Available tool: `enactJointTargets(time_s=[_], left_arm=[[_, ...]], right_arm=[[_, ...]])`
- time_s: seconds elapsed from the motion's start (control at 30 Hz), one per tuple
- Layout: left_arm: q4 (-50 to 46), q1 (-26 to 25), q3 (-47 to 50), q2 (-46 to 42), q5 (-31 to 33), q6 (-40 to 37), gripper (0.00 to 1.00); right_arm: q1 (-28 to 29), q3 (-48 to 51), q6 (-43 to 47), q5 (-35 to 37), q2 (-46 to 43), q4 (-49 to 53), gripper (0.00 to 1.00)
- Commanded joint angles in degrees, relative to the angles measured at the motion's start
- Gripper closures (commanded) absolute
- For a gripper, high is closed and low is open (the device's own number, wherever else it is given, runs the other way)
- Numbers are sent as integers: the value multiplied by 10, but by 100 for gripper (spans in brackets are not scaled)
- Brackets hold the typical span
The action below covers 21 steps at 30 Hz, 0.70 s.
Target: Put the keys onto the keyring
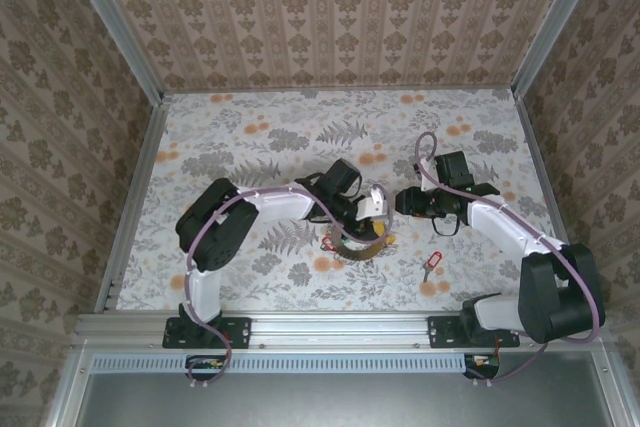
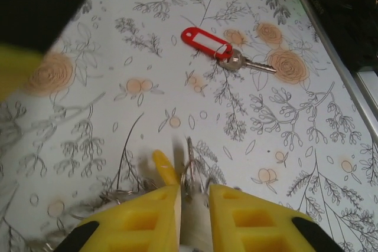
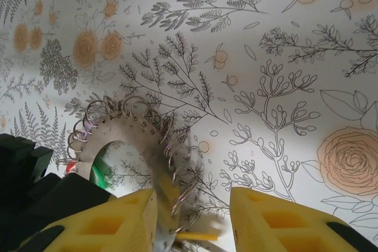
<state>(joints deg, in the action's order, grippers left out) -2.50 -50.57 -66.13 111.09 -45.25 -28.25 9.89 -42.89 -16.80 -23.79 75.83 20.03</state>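
Keyring (image 3: 139, 134) mid-bench (image 1: 250, 117); red-tagged key (image 2: 207, 42) nearer the near edge.
I judge the keyring light and stiff, its wire rings apt to slide, so take it by the flat band. Left fingers (image 2: 142, 219) narrow about one ring; I cannot tell if they grip. Right fingers (image 3: 271, 222) part open near the band's end. Lift the flat key by its tag. No writing readable.

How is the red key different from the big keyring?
The red key is one small key with a bright red tag; the keyring is a big silvery curved band hung with many little rings. The red key lies flat and alone on the table; the keyring is right at the right gripper. Both have shiny metal.
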Motion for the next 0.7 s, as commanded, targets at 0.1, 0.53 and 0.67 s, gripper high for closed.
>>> enactJointTargets(time_s=[0.1, 0.53, 0.67], left_arm=[[208, 43, 124, -118, 10, 155, 80], [278, 60, 315, -272, 145, 298, 77], [275, 59, 341, -285, 173, 335, 76]], right_arm=[[15, 5, -7, -23, 30, 24, 59], [48, -36, -4, -38, 158, 2, 58], [51, -36, -8, -51, 175, -10, 58]])
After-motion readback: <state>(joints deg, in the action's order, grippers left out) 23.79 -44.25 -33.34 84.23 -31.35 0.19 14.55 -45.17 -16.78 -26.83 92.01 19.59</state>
